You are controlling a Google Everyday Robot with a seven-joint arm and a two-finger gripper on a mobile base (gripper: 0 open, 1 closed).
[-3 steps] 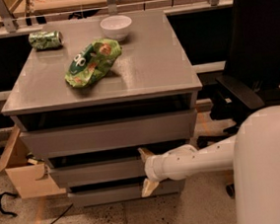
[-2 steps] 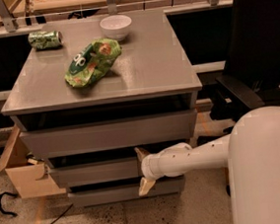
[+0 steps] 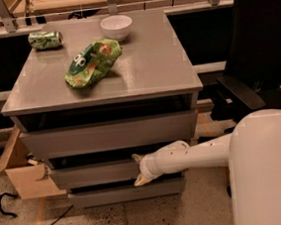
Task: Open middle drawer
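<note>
my claw (image 3: 136, 170) is closing, tips about half open, against the middle drawer (image 3: 92, 175) front, right of its centre. the front runs sideways, so i'd pull straight outward.

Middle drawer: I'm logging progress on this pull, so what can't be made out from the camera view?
- Inside of the middle drawer: camera view shows only a dark slit above its front, shadowed by the top drawer.
- The gripper at that front: its contact is covered by the arm's wrist.
- The can: label too small.
- The robot body: cut off by the right and bottom edges.
</note>
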